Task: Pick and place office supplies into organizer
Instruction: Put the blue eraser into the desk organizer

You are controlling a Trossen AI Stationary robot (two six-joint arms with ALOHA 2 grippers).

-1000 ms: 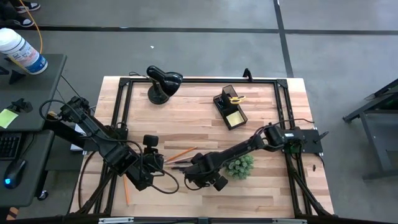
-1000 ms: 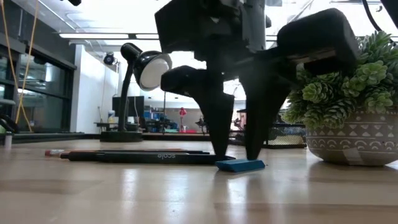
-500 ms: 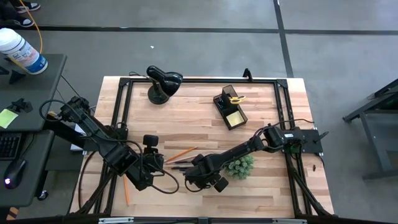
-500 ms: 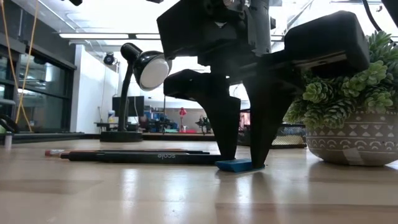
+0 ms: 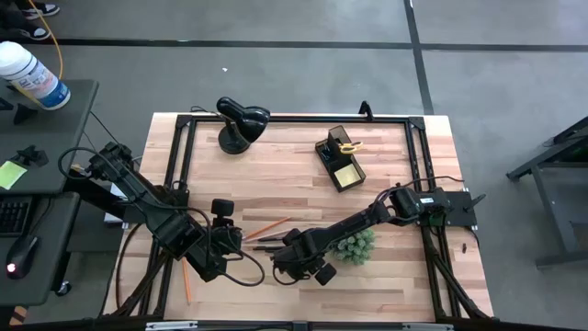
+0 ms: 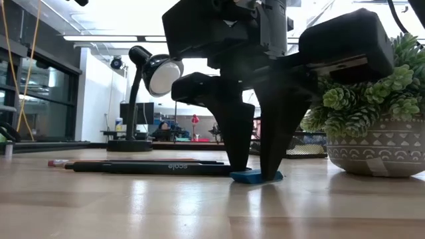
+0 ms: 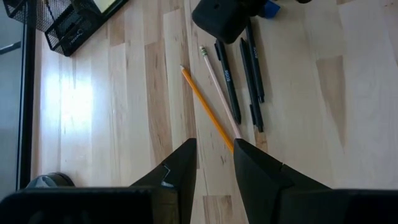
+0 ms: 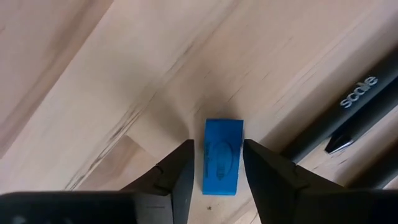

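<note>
A small blue eraser lies flat on the wood, next to black pens. My right gripper points down over it, open, with one finger along each long side. In the high view the gripper hides the eraser. Orange and wooden pencils and the pens lie side by side ahead of my left gripper, which hovers open and holds nothing. The black organizer stands near the far edge and holds the yellow sticky pad and the scissors. My right gripper comes at the eraser from above, fingers pointing down, tips at table height beside its two long sides. The eraser lies flat on the table. I cannot tell whether either finger touches it.
A potted green plant stands close on the right of my right gripper. A black desk lamp sits at the far left. One more pencil lies by the left arm. Bare wood stretches between the pens and the organizer.
My right gripper has closed a little over the eraser, with its fingertips still at the tabletop on both sides of it. The eraser, pens and pencils have stayed where they were.
</note>
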